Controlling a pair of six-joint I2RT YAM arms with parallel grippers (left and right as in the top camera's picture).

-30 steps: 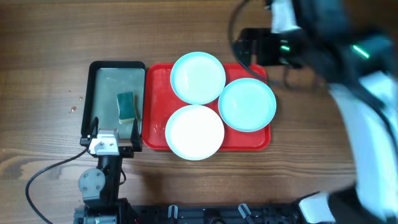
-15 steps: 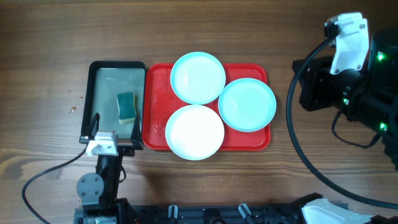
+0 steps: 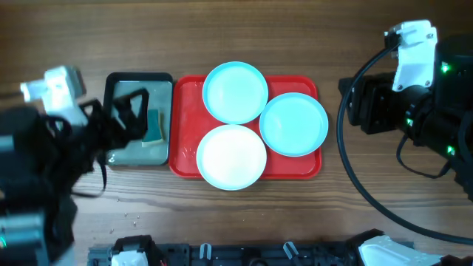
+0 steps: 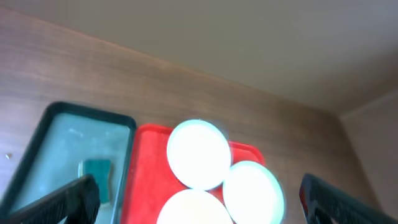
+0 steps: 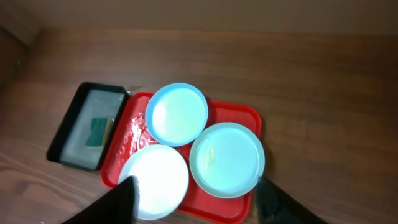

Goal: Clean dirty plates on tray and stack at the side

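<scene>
Three plates lie on the red tray (image 3: 185, 111): an aqua plate (image 3: 235, 92) at the back, an aqua plate (image 3: 293, 123) at the right and a white plate (image 3: 231, 157) at the front. My left gripper (image 4: 199, 186) is open and empty, held high over the table's left side, looking down on the tray (image 4: 146, 168). My right gripper (image 5: 196, 193) is open and empty, high above the right side. In the right wrist view the right aqua plate (image 5: 227, 158) has a small yellowish speck, beside the white plate (image 5: 158, 180) and the back aqua plate (image 5: 177, 113).
A black-rimmed tray (image 3: 118, 80) with a green sponge (image 3: 153, 125) stands just left of the red tray. My left arm (image 3: 52, 148) hangs over the table's left part. My right arm (image 3: 414, 96) and its cables fill the right side.
My left arm has risen from its rest at the front left and now hovers over the black tray. My right arm swung to the right side. The plates have not moved.
</scene>
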